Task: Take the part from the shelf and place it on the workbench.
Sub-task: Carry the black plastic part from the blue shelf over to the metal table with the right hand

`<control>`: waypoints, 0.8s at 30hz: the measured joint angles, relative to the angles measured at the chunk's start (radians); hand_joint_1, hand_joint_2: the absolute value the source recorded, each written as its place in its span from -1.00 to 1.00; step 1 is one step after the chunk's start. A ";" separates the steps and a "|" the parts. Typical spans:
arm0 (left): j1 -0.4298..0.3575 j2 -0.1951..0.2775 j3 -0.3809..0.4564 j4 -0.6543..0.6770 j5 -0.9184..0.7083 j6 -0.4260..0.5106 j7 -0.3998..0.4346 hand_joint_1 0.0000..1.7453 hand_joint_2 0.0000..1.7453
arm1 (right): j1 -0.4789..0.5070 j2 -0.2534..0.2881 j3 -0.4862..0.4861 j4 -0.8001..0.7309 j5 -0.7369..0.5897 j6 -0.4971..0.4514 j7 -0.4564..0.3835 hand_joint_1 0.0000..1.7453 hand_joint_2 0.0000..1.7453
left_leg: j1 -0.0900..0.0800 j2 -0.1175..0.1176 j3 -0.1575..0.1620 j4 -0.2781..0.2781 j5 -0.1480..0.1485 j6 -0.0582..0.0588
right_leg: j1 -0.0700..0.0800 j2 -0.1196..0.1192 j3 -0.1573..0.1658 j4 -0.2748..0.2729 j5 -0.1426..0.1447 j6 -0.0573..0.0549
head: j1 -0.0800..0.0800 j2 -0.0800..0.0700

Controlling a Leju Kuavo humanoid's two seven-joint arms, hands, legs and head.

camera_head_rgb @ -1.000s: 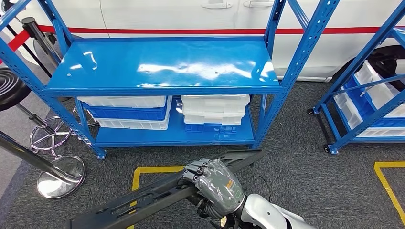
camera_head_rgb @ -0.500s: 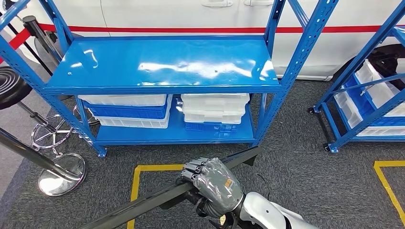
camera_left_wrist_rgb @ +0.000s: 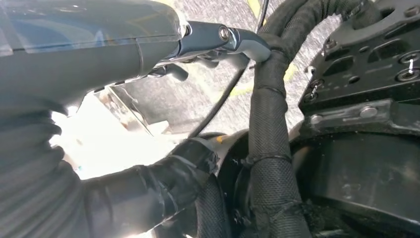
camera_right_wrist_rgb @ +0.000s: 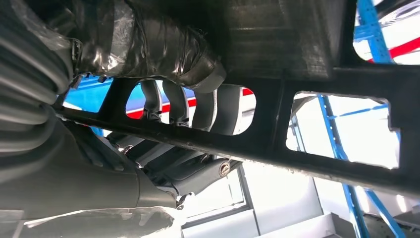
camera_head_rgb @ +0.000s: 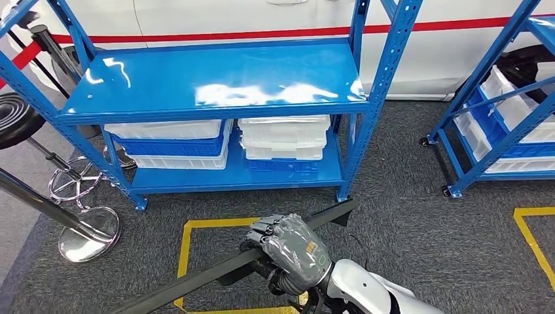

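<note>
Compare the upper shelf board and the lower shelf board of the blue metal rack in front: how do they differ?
The upper shelf board is bare and glossy with white reflections; the lower shelf board carries stacked white and blue plastic bins and lies mostly in shadow. Both are blue and sit level in the same blue metal rack.

The head view is bright and evenly lit; white glare streaks across the top of the blue shelf [camera_head_rgb: 216, 82]. Straight posts bow slightly toward its edges. Both wrist views are dim up close, blown out white behind, with near surfaces blurred.
</note>
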 joint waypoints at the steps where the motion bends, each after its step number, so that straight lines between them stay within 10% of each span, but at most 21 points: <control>1: -0.009 -0.025 0.007 0.039 -0.052 0.016 0.030 -1.00 1.00 | 0.000 0.004 0.000 0.000 0.002 0.007 0.001 1.00 1.00 | 0.000 0.000 -0.017 0.058 -0.049 -0.003 | 0.001 -0.001 -0.013 0.000 0.010 -0.003 | 0.000 0.000; 4: -0.060 -0.174 0.029 0.310 -0.173 -0.013 0.090 -1.00 1.00 | 0.008 0.019 0.000 -0.003 0.024 0.035 0.007 1.00 1.00 | 0.000 0.000 -0.018 0.168 -0.121 -0.003 | 0.006 -0.005 -0.056 0.000 0.042 -0.005 | 0.000 0.000; 8: -0.113 -0.320 0.051 0.602 -0.181 -0.090 0.077 -1.00 1.00 | 0.013 0.034 0.000 -0.013 0.038 0.048 0.010 1.00 1.00 | -0.005 -0.002 0.163 -0.064 -0.066 0.013 | 0.014 -0.005 -0.096 -0.001 0.084 0.003 | 0.000 0.000; 12: -0.126 -0.387 0.055 0.724 -0.181 -0.087 0.075 -1.00 1.00 | 0.020 0.040 -0.001 -0.019 0.048 0.053 0.010 1.00 1.00 | -0.012 -0.002 0.174 -0.112 -0.032 0.028 | 0.016 -0.002 -0.101 -0.018 0.121 0.026 | 0.001 0.000; 14: -0.132 -0.403 0.056 0.758 -0.180 -0.084 0.077 -1.00 1.00 | 0.024 0.041 -0.004 -0.019 0.049 0.059 0.008 1.00 1.00 | -0.009 0.003 0.159 -0.117 -0.007 0.043 | 0.015 0.001 -0.112 0.004 0.085 0.036 | 0.001 0.000; 18: -0.137 -0.426 0.057 0.801 -0.180 -0.084 0.078 -1.00 1.00 | 0.026 0.040 -0.011 -0.019 0.049 0.063 0.006 1.00 1.00 | -0.014 0.008 0.105 -0.114 0.037 0.061 | 0.013 0.002 -0.155 0.224 -0.097 0.044 | 0.001 0.000; 20: -0.138 -0.434 0.057 0.814 -0.180 -0.084 0.078 -1.00 1.00 | 0.027 0.040 -0.012 -0.019 0.049 0.063 0.006 1.00 1.00 | -0.019 0.009 0.073 -0.105 0.054 0.061 | 0.014 0.002 -0.126 0.262 -0.090 0.042 | 0.001 0.000; 24: -0.140 -0.450 0.058 0.827 -0.180 -0.084 0.078 -1.00 1.00 | 0.025 0.041 -0.015 -0.020 0.049 0.063 0.006 1.00 1.00 | -0.022 0.009 0.036 -0.085 0.075 0.053 | 0.026 0.000 0.058 0.023 -0.051 0.013 | 0.000 0.000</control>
